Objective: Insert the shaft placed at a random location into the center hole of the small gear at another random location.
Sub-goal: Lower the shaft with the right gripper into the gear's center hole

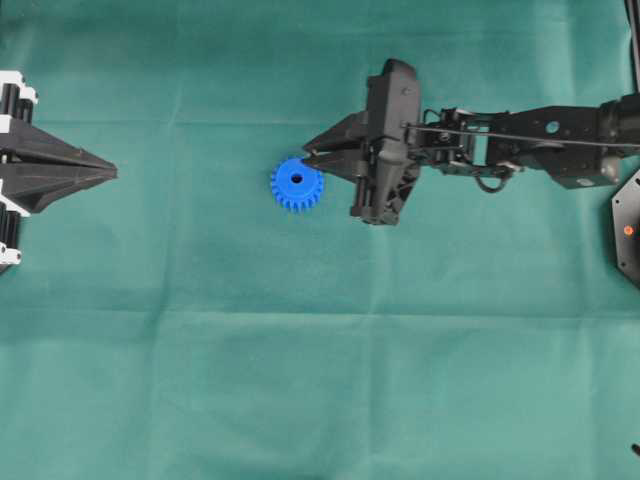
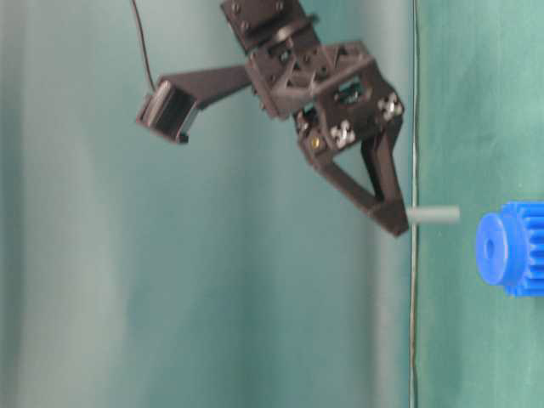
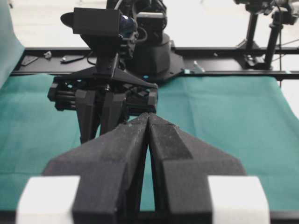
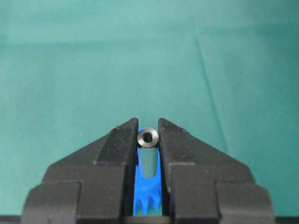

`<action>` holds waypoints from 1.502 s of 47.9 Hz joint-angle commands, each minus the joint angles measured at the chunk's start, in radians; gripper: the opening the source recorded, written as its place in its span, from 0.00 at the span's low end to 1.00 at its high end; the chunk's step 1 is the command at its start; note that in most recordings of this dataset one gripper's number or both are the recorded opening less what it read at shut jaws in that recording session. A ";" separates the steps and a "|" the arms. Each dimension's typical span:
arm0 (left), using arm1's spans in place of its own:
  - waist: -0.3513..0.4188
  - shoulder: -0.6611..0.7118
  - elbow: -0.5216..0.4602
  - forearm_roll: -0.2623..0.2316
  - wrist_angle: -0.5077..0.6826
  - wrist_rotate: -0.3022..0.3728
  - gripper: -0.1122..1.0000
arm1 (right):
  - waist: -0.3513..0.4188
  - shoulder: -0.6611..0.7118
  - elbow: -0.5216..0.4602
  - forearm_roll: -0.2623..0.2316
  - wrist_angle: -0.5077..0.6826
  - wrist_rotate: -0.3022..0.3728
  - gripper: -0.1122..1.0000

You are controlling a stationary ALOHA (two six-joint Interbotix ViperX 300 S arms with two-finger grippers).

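The shaft (image 4: 148, 138) is pinched in the right claw (image 4: 148, 140), held clear above the gear (image 1: 297, 185) on the desk (image 1: 200, 350), probably to line it up with the hole (image 1: 297, 179). The left claw (image 1: 105, 173) sits pressed together, well apart.

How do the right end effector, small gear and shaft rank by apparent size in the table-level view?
1. Right end effector, largest, though nearer the camera.
2. Small gear, cut off by the frame edge.
3. Shaft, clearly smallest.
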 commanded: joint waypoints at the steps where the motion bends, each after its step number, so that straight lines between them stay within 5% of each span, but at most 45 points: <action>1: -0.002 0.008 -0.017 0.003 -0.005 -0.003 0.10 | 0.005 -0.002 -0.043 -0.002 0.002 -0.014 0.22; 72: 0.000 0.008 -0.017 0.003 -0.005 -0.003 0.10 | 0.015 0.083 -0.089 -0.002 -0.009 -0.018 0.22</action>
